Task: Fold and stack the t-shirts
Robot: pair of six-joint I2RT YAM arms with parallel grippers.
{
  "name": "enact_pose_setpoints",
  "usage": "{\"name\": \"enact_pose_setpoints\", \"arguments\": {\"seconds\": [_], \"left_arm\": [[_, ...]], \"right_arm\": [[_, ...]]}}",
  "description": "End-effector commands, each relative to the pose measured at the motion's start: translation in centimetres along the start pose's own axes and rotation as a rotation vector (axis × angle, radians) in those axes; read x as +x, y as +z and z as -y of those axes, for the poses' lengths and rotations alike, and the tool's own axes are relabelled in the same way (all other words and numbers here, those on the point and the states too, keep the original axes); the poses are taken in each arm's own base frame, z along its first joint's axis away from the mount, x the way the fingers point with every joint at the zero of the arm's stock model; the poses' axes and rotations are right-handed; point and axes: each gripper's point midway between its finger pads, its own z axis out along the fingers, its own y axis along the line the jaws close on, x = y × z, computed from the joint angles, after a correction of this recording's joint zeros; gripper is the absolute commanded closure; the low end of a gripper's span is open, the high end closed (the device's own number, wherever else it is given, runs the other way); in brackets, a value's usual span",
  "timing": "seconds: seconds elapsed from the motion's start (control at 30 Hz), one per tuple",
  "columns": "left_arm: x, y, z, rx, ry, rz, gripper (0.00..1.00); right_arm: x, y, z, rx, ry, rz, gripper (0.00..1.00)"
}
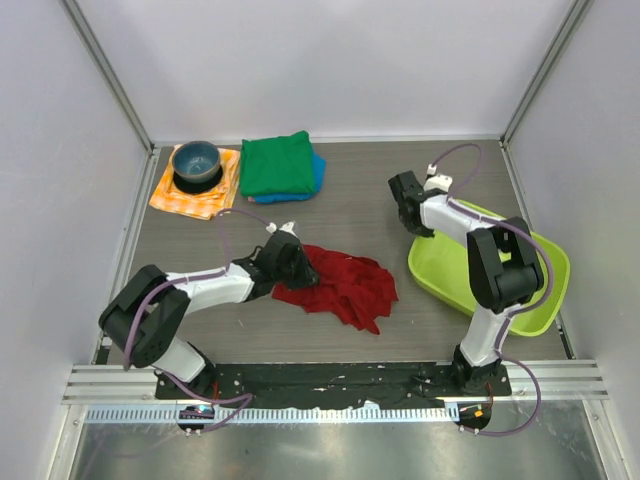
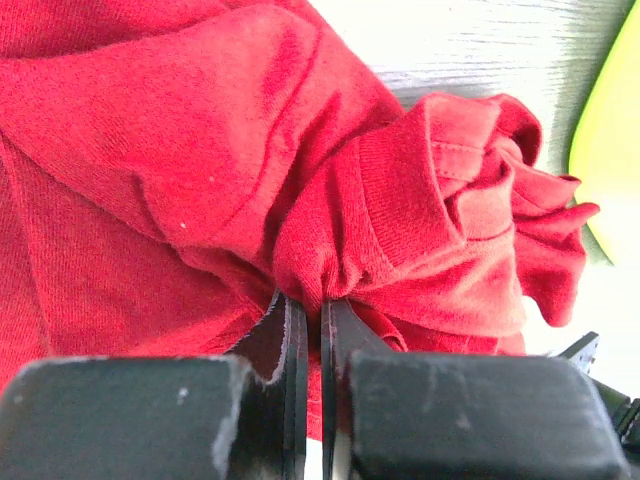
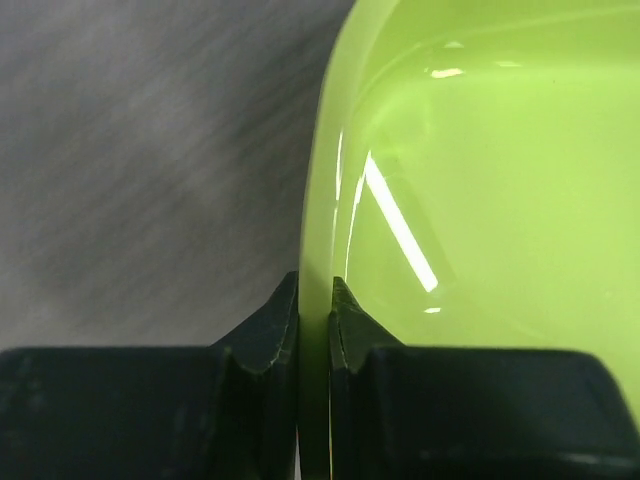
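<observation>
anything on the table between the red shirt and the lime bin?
Nothing. In the top view, the strip of table between the red shirt and the bin is bare wood.

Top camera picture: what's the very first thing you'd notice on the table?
The crumpled dark red t-shirt in the middle of the table jumps out, with the left gripper pinching its left edge. Next comes the lime-green tub at the right, its rim clamped by the right gripper. At the back, a folded green t-shirt lies on a blue one.
</observation>
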Motion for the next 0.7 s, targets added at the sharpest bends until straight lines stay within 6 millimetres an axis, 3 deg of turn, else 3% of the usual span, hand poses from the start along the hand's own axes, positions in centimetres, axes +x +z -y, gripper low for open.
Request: {"name": "enact_pose_setpoints", "arguments": {"seconds": [0.0, 0.03, 0.1, 0.27, 0.5, 0.53, 0.57, 0.63, 0.67], "left_arm": [[0.0, -2.5, 0.3, 0.007, 0.019, 0.012, 1.00], [0.0, -2.8, -0.1, -0.012, 0.023, 0.012, 1.00], [-0.6, -3.6, 0.3, -0.008, 0.039, 0.037, 1.00], [-1.6, -4.9, -0.2, -0.047, 0.060, 0.085, 1.00], [-0.6, -5.3, 0.4, -0.003, 0.059, 0.040, 1.00], [-0.6, -5.4, 0.6, 0.009, 0.060, 0.042, 1.00], [-0.5, -5.5, 0.4, 0.005, 0.061, 0.045, 1.00], [-0.6, -5.7, 0.2, -0.001, 0.072, 0.052, 1.00], [-0.6, -5.8, 0.1, -0.003, 0.082, 0.057, 1.00]], "right_arm": [[-6.4, 2.2, 1.7, 0.131, 0.039, 0.111, 0.99], [-8.3, 2.2, 1.5, 0.139, 0.046, 0.141, 0.99], [-9.4, 4.2, 2.2, 0.181, 0.054, 0.140, 0.99], [-14.2, 6.7, 1.2, 0.129, 0.115, 0.188, 0.99], [-20.3, 10.6, 0.8, 0.101, 0.308, 0.229, 0.99], [-22.4, 10.7, 1.2, 0.077, 0.364, 0.244, 0.99], [-22.0, 12.0, 0.6, 0.073, 0.370, 0.227, 0.99], [-25.0, 12.7, 1.4, 0.055, 0.458, 0.247, 0.99], [-24.7, 14.5, 1.3, 0.044, 0.467, 0.220, 0.99]]}}
